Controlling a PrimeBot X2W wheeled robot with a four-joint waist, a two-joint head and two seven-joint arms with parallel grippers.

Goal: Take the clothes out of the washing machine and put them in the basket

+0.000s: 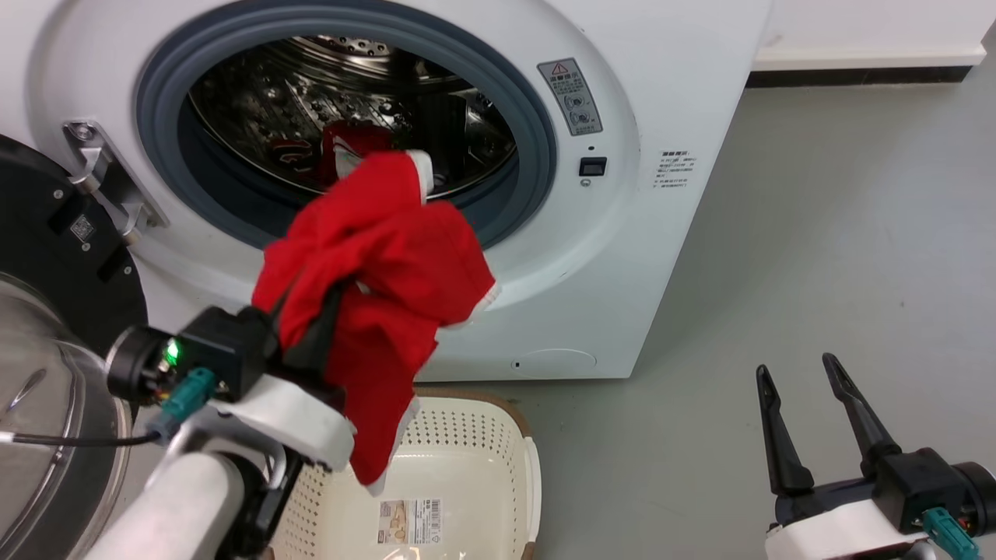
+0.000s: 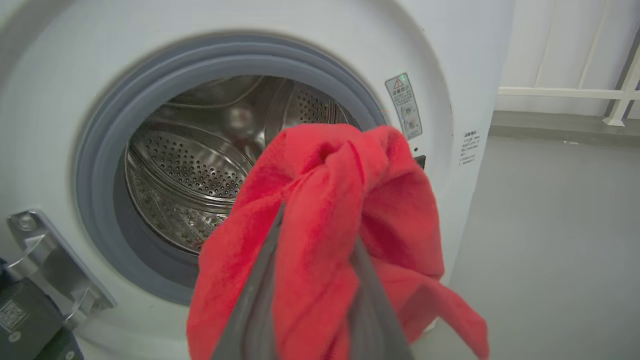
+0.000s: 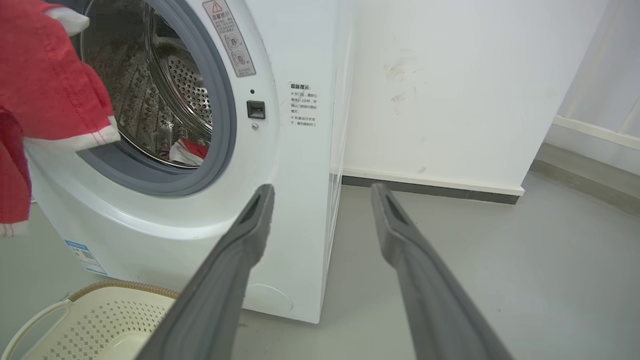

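My left gripper point(image 1: 311, 330) is shut on a red garment with white trim point(image 1: 381, 257), held in front of the washing machine point(image 1: 622, 257) below its opening. The cloth's lower end hangs over the left part of the cream basket point(image 1: 498, 435), which stands on the floor against the machine. In the left wrist view the red garment point(image 2: 340, 200) drapes over both fingers of that gripper point(image 2: 320, 225). More red clothes point(image 1: 350, 148) lie inside the steel drum point(image 1: 272, 85), also visible as red clothes point(image 3: 192, 149) from the right wrist. My right gripper point(image 1: 795, 364) stands open and empty at the lower right.
The machine's black-rimmed glass door point(image 1: 47, 327) is swung open at the left, beside my left arm. Grey floor point(image 1: 817, 233) stretches to the right of the machine, up to a white wall with a dark baseboard point(image 1: 856, 76). A label lies on the basket's bottom point(image 1: 410, 521).
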